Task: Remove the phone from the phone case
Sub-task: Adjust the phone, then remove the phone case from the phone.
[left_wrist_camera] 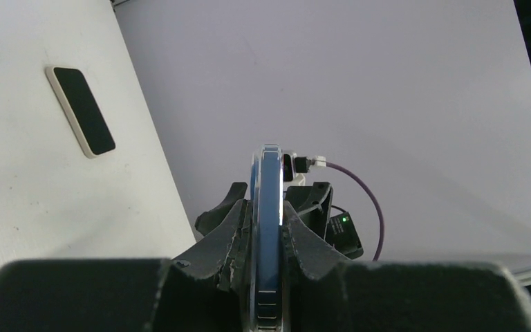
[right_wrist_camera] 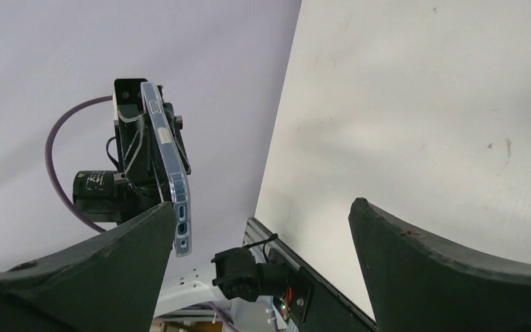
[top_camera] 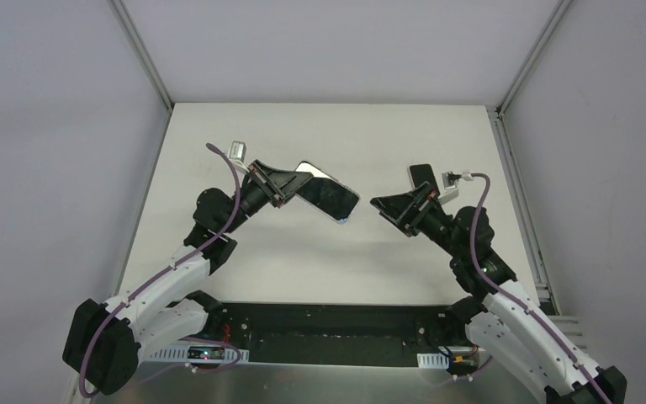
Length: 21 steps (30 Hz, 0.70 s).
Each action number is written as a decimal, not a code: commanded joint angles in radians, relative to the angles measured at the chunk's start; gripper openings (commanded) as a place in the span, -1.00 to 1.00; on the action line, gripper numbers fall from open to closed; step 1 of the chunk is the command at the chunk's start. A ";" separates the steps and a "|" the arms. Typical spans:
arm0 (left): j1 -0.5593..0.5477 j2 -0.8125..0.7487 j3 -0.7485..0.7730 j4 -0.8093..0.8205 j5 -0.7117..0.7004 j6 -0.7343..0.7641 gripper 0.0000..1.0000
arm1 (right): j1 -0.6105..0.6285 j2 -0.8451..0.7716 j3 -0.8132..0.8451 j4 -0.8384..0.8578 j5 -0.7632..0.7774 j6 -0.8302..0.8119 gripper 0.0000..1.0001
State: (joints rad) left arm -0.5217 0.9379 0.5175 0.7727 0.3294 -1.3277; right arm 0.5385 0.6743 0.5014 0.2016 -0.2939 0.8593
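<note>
My left gripper [top_camera: 296,188] is shut on the phone in its clear phone case [top_camera: 330,197] and holds it in the air over the middle of the table, the free end pointing right. In the left wrist view the blue phone edge with the clear case rim [left_wrist_camera: 269,200] stands on edge between the left fingers [left_wrist_camera: 229,228]. My right gripper [top_camera: 397,202] is wide open with nothing between its fingers, a short way right of the phone's free end. From the right wrist, the cased phone [right_wrist_camera: 167,162] hangs just beyond the left finger [right_wrist_camera: 110,270], apart from it.
A second flat slab with a black face and cream rim [left_wrist_camera: 80,111] lies on the white table [top_camera: 303,261], behind the right gripper [top_camera: 420,173]. Metal rails [top_camera: 517,181] run along the table's sides. Grey walls enclose it.
</note>
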 commanded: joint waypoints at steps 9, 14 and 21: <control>0.011 0.022 0.031 0.064 -0.107 -0.025 -1.00 | 0.052 -0.051 -0.085 0.091 -0.035 -0.072 0.99; 0.011 -0.012 0.005 0.029 -0.188 -0.034 -1.00 | 0.138 -0.012 -0.051 0.110 -0.014 -0.076 0.99; 0.010 -0.015 0.010 0.024 -0.183 -0.051 -1.00 | 0.158 0.068 -0.060 0.248 -0.052 -0.012 0.80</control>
State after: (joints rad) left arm -0.5213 0.9596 0.5125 0.7113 0.1711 -1.3392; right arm 0.6857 0.7162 0.4145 0.3035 -0.3248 0.8154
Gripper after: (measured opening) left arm 0.158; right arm 0.919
